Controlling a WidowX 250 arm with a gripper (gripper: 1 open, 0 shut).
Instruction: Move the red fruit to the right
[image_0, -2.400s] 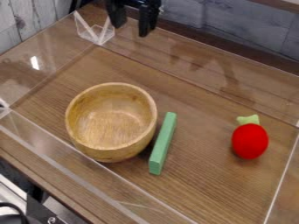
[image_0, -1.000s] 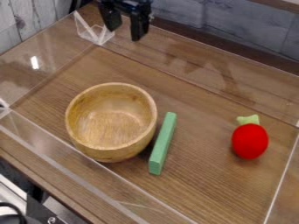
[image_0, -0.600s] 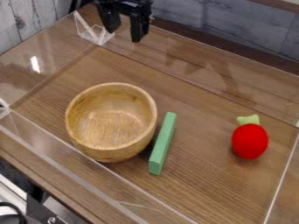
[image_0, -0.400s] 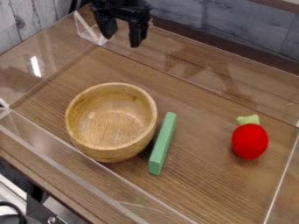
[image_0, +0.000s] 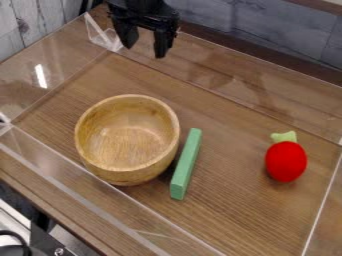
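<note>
Since the earlier frames the gripper (image_0: 146, 45) has come down a little and forward from the top edge, so that more of its dark body shows above the back of the table; the bowl, the block and the fruit lie where they did.

The wooden table (image_0: 227, 105) fills most of the view, brown and grained, and a clear plastic wall (image_0: 325, 215) runs around it, seen as pale glinting edges along the near side and the right side. Behind it is a grey planked backdrop (image_0: 267, 25).

The wooden bowl (image_0: 127, 138) stands left of the middle, round, pale and empty. Just beside its right rim lies the green block (image_0: 186, 163), flat and narrow, set lengthwise from back to front and tilted a little; whether it touches the bowl cannot be told.

The gripper hangs at the back left, well apart from everything on the table. Its two dark fingers (image_0: 130, 38) point down and stand spread, with a gap between them and nothing in it.

The red fruit (image_0: 285, 160) sits at the right of the table, near the right wall, its green leafy stem pointing toward the back.
</note>
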